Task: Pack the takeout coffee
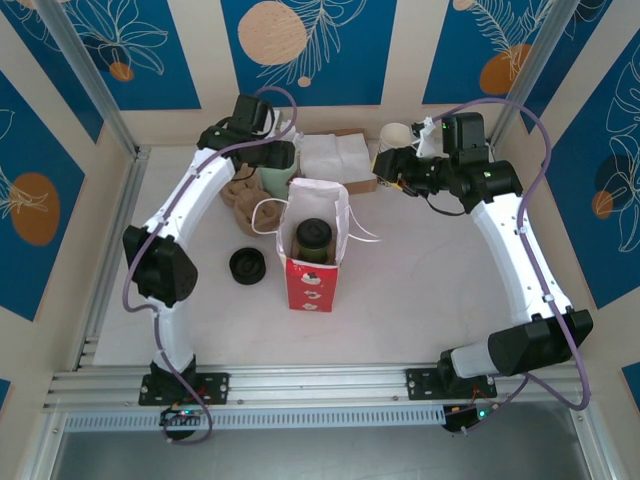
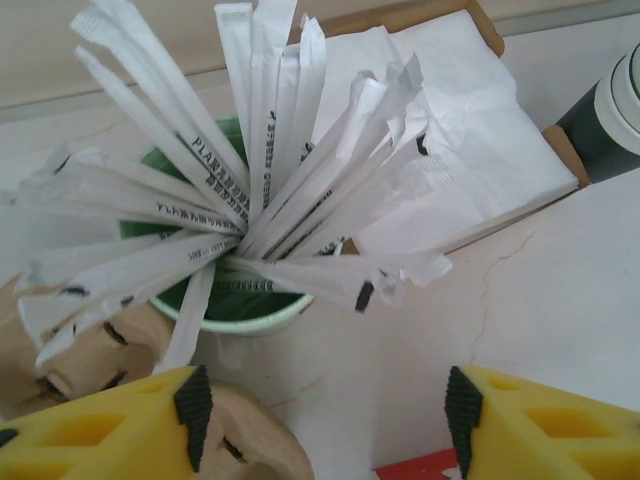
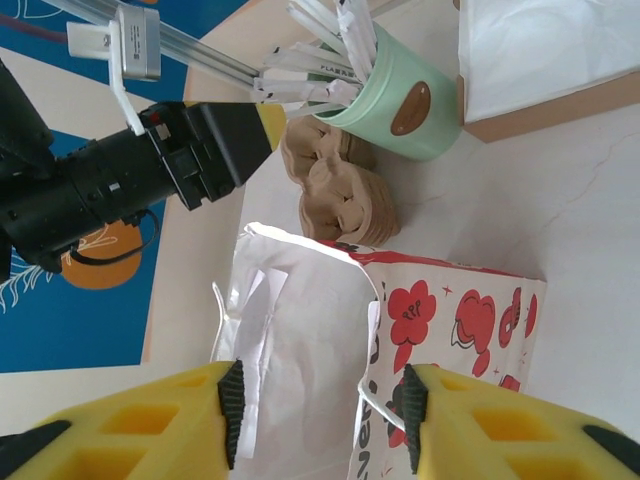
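Note:
The takeout coffee (image 1: 313, 237), olive-green with a round black lid, stands upright inside the open red-and-white paper bag (image 1: 309, 285) at mid-table. My left gripper (image 1: 282, 157) hovers at the back over a pale green cup of white sticks (image 2: 235, 305). Its yellow fingers are open, with bare table between them (image 2: 325, 412). My right gripper (image 1: 387, 165) is at the back right, clear of the bag and pointing toward it. It is open (image 3: 320, 415), and the bag's white mouth (image 3: 300, 330) lies beyond its fingers, untouched.
A box of white napkins (image 1: 338, 160) sits behind the bag. Brown cardboard cup carriers lie left of the stick cup. A stack of flat black lids (image 1: 247, 266) rests left of the bag. A cream cup (image 1: 397, 134) stands by the right gripper.

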Available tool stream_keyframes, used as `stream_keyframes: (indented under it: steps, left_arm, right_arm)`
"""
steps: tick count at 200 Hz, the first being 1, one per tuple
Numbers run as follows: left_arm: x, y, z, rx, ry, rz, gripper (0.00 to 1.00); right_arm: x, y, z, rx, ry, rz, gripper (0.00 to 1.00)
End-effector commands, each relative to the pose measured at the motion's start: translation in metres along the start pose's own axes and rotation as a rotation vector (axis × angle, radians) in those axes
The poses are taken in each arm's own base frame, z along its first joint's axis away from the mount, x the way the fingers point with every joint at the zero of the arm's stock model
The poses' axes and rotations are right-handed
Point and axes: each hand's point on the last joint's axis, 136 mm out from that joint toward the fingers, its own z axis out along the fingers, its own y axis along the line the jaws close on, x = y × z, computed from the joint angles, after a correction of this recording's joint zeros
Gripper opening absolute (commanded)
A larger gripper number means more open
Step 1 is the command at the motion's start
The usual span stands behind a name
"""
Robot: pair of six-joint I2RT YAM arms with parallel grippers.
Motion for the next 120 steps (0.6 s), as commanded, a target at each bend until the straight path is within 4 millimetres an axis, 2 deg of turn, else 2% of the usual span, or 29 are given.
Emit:
stream_keyframes:
  steps: [1,50,120]
  left_arm:
    - [-0.015,0.005,0.003,0.035,-0.027,-0.009,0.59]
    - [-0.019,0.006,0.016,0.05,-0.02,-0.017,0.57]
    - [-0.014,0.003,0.028,0.072,0.003,-0.013,0.56]
  right_arm:
    - [-0.001,0.003,-0.003,-0.012,-0.01,-0.019,0.46]
    - [-0.002,-0.002,-0.002,0.007,-0.013,-0.022,0.46]
    - [-0.003,-0.01,0.005,0.014,0.008,-0.018,0.46]
